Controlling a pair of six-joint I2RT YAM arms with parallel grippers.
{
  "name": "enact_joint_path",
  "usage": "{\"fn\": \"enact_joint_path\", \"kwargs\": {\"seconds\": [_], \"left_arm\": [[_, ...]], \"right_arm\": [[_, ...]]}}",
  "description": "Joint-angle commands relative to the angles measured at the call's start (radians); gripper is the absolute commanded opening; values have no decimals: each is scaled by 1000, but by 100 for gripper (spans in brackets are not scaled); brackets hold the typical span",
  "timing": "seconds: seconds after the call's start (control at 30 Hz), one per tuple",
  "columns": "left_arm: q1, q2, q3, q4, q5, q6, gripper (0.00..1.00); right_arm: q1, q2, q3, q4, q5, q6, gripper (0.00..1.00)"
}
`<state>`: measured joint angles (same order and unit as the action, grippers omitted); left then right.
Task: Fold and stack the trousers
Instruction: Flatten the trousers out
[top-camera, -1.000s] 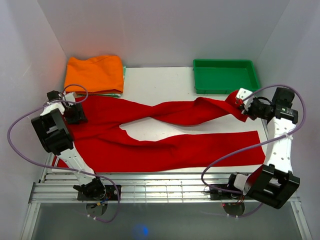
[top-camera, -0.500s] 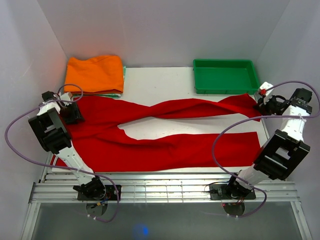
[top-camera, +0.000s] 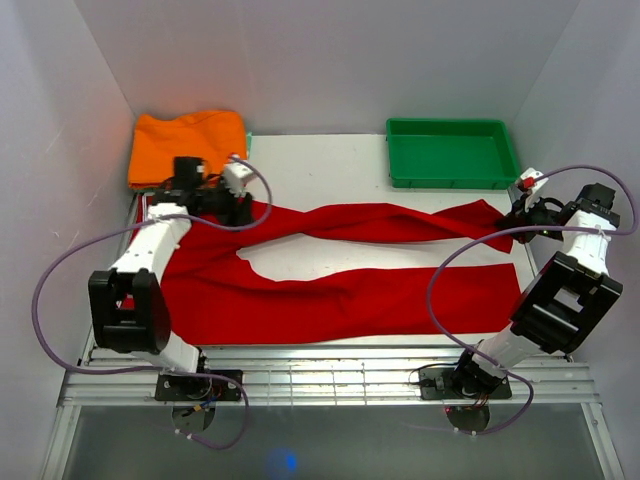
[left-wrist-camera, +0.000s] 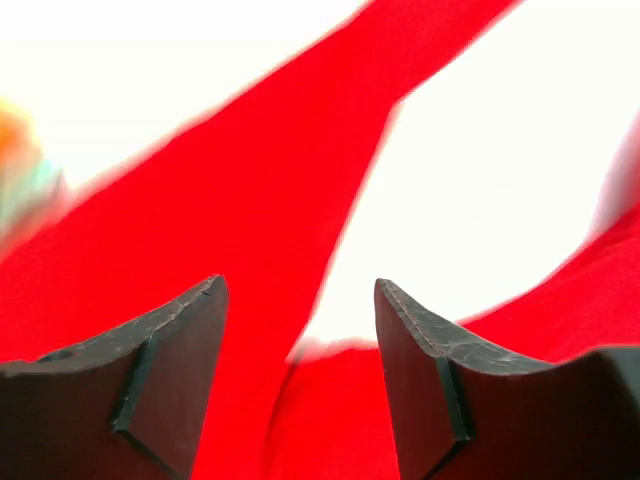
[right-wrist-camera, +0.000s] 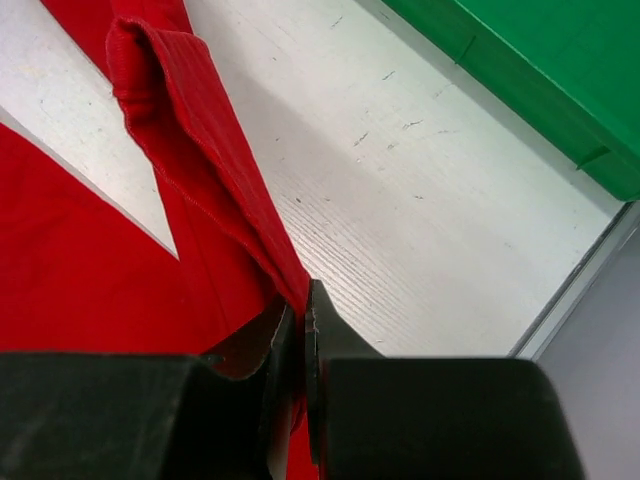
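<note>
Red trousers (top-camera: 330, 290) lie spread across the white table, waist at the left, one leg along the front and the other twisted toward the back right. My right gripper (top-camera: 518, 210) is shut on the hem of the twisted leg (right-wrist-camera: 215, 190) near the right table edge. My left gripper (top-camera: 245, 205) is open and empty above the trousers near the crotch; its wrist view shows red cloth (left-wrist-camera: 240, 200) between the spread fingers (left-wrist-camera: 180, 340). A folded orange garment (top-camera: 188, 147) lies on a stack at the back left.
A green tray (top-camera: 452, 152) stands at the back right, also in the right wrist view (right-wrist-camera: 540, 70). White walls close in the left, back and right sides. A metal rail runs along the table's near edge.
My left gripper has let go at the far left and swung right over the trousers' waist and crotch. The right gripper still holds the leg hem, slightly lower.
</note>
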<state>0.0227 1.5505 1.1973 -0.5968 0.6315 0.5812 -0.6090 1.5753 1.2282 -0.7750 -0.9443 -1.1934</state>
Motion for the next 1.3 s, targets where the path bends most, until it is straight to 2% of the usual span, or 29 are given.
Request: {"fn": "enact_joint_path", "kwargs": {"seconds": [0.0, 0.07, 0.13, 0.27, 0.37, 0.53, 0.63, 0.67, 0.73, 0.77, 0.87, 1.1, 1.23, 1.27], "left_arm": [[-206, -9, -12, 86, -85, 64, 68], [-300, 34, -1, 103, -137, 80, 62], [-372, 97, 16, 115, -209, 112, 61], [-454, 186, 31, 153, -337, 132, 64], [-475, 209, 9, 236, -400, 137, 69], [-506, 246, -27, 360, -493, 170, 68], [-507, 272, -24, 403, -530, 166, 52], [-507, 273, -27, 411, -545, 167, 43], [-507, 272, -33, 433, -561, 175, 34], [-507, 269, -38, 439, -569, 187, 22], [-506, 258, -48, 434, -581, 198, 1], [-506, 146, -80, 368, -451, 181, 0], [-474, 33, -79, 244, -247, 198, 0], [-466, -18, -82, 217, -154, 212, 0]], "right_arm": [[2, 11, -3, 20, -16, 113, 8], [2, 17, 5, 42, -11, 167, 8], [2, 28, 13, 51, -13, 208, 8], [2, 35, 25, 63, -5, 227, 8], [2, 43, 34, 62, -1, 233, 8], [2, 61, 57, 60, 2, 241, 8], [2, 68, 66, 62, -1, 250, 8], [2, 68, 70, 63, -1, 253, 8], [2, 68, 71, 65, 2, 253, 8], [2, 69, 74, 63, 4, 253, 8], [2, 72, 80, 65, 6, 256, 8], [2, 78, 96, 65, 1, 265, 8], [2, 68, 102, 80, 7, 264, 8], [2, 65, 102, 88, 9, 262, 8]]}}
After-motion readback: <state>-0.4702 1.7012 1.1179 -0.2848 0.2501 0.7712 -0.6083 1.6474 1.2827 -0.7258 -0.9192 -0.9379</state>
